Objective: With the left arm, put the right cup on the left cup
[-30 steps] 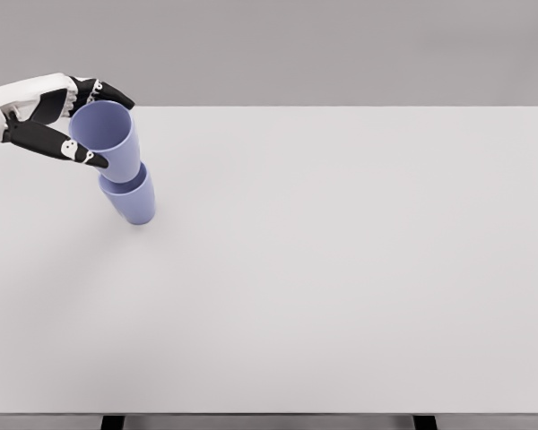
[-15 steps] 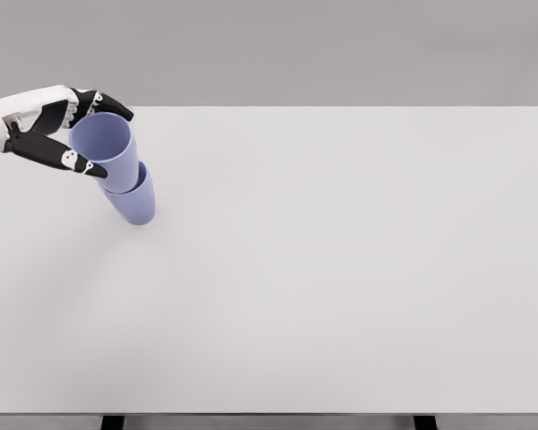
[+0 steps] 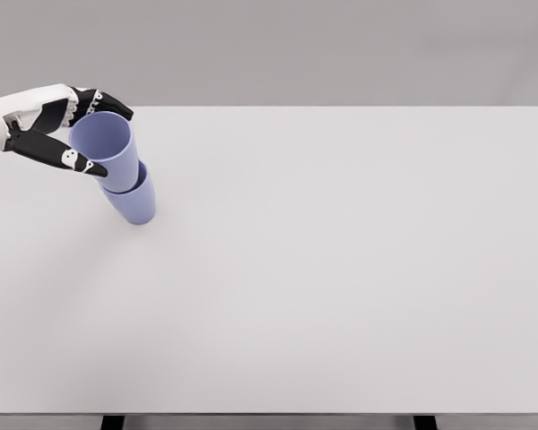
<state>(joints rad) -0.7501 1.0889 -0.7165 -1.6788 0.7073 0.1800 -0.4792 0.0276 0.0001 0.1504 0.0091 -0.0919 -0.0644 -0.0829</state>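
Since a second ago, sunk a little deeper: upper cup [image 3: 108, 150] now seated further inside the lower cup [image 3: 134, 201], less of its wall showing above the lower rim. Over the last half second, barely any shift at all.

Left hand [image 3: 47, 121] reaching in from the left edge at the far-left part of the white table [image 3: 341, 269], white at the back, black at the fingers. Thumb [image 3: 70, 159] lying along the near side of the upper cup's rim, other fingers [image 3: 108, 101] arched over the far side. Loosely cupped around the rim, neither spread wide nor clenched; whether actually pressing on the wall or just beside it, impossible to say from this view.

Both cups lavender blue, nested one in the other, leaning together towards the upper left, open mouth facing the camera. Base of the lower cup resting on the table near its left side. Well apart from the table's right and near edges
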